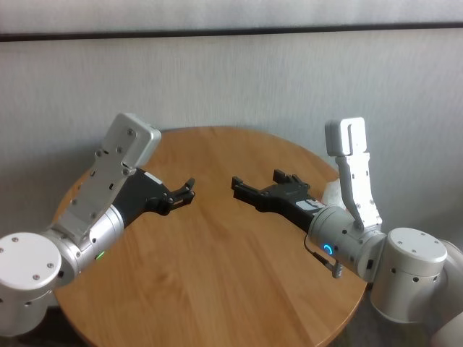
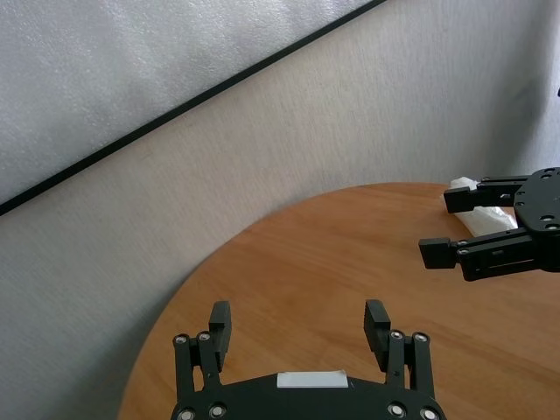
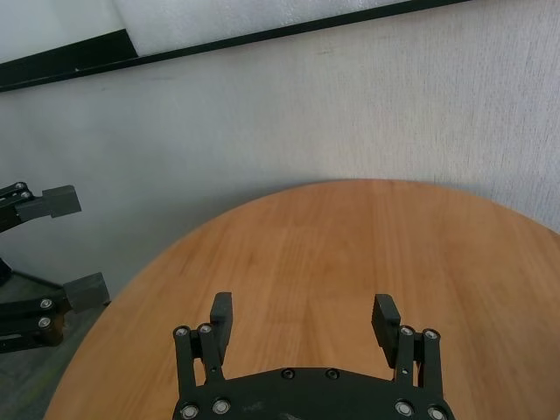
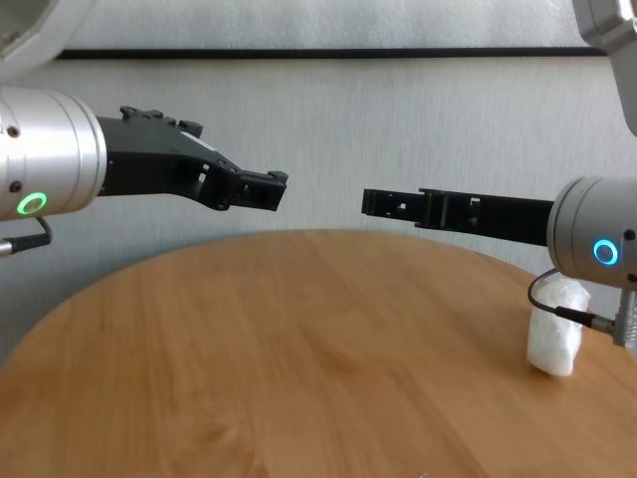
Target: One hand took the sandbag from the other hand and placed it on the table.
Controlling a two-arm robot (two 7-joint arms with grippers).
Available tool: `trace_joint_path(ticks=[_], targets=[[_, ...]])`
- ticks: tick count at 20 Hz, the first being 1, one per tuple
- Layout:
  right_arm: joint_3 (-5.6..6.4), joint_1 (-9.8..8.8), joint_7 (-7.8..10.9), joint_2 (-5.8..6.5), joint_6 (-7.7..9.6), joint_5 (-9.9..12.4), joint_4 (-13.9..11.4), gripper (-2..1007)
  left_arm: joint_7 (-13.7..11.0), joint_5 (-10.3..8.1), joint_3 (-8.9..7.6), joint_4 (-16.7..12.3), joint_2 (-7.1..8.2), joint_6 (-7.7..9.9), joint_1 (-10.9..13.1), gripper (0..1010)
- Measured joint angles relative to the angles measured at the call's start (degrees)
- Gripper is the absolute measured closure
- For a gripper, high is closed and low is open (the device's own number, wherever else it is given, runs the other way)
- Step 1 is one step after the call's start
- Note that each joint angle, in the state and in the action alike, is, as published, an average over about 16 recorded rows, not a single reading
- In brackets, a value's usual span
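The white sandbag (image 4: 554, 337) stands on the round wooden table (image 4: 299, 339) at its right side, under my right forearm. It also shows in the head view (image 1: 332, 193) and in the left wrist view (image 2: 486, 218). My right gripper (image 1: 258, 181), with the blue ring light, is open and empty. It hovers above the table's middle, past the sandbag and pointing left (image 4: 373, 202). My left gripper (image 1: 188, 189), with the green ring light, is open and empty. It hovers over the table's left part (image 4: 269, 189) and faces the right gripper across a gap.
A grey wall stands close behind the table, with a dark strip high up. The table's edge curves round on all sides. Each wrist view shows its own open fingers (image 2: 219, 319) (image 3: 221, 313) and the other gripper farther off.
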Motion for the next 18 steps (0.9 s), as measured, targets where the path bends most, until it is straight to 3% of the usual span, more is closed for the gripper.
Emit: trace_joint_path(ticks=[18], targets=[[-0.03,0.06,-0.04,-0.04,0.04,0.06,0.06,3,0.0,0.0,0.0,0.0,0.0,0.0,0.0,11]])
